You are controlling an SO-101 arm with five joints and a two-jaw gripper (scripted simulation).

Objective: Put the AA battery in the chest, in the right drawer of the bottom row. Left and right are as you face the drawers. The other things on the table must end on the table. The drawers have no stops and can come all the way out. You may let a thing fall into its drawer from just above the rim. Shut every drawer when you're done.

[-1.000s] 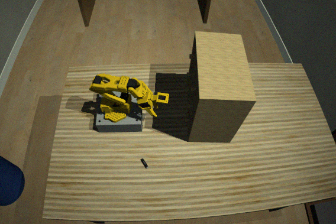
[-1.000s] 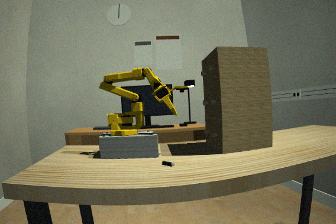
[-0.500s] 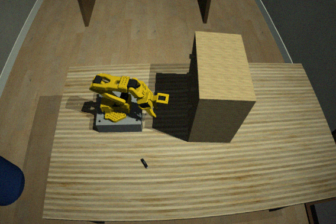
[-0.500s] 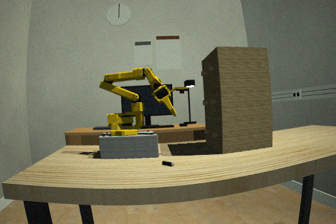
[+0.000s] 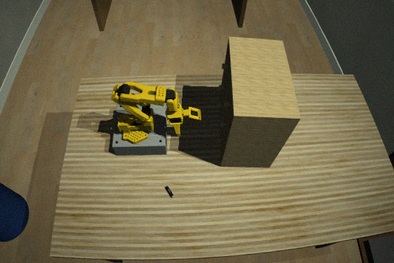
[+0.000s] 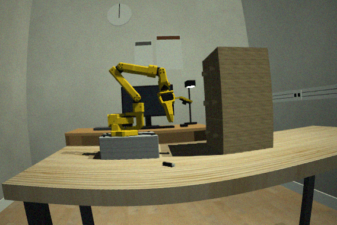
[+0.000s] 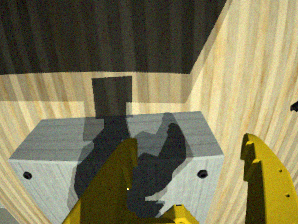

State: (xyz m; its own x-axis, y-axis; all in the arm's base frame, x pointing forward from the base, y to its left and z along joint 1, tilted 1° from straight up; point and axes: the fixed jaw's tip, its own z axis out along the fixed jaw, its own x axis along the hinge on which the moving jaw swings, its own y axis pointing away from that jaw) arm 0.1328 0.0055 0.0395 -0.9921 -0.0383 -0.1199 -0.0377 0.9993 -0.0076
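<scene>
The AA battery (image 5: 169,191) (image 6: 168,164) is black with a silvery end and lies on the table in front of the arm's base. Its dark end (image 7: 295,106) shows at the right edge of the wrist view. The wooden chest (image 5: 260,78) (image 6: 246,100) stands to the right of the arm, its drawer side facing the arm. Small knobs stick out on that side; no drawer is seen standing out, but the drawer faces are mostly hidden. My gripper (image 5: 179,134) (image 6: 171,121) (image 7: 190,140) is open and empty, pointing down above the table between the base and the chest.
The grey base block (image 5: 139,150) (image 6: 129,148) (image 7: 200,135) carries the arm and lies under the gripper in the wrist view. The chest's shadow darkens the table (image 5: 225,210) (image 6: 118,178) between base and chest. The table's front edge lies beyond the battery.
</scene>
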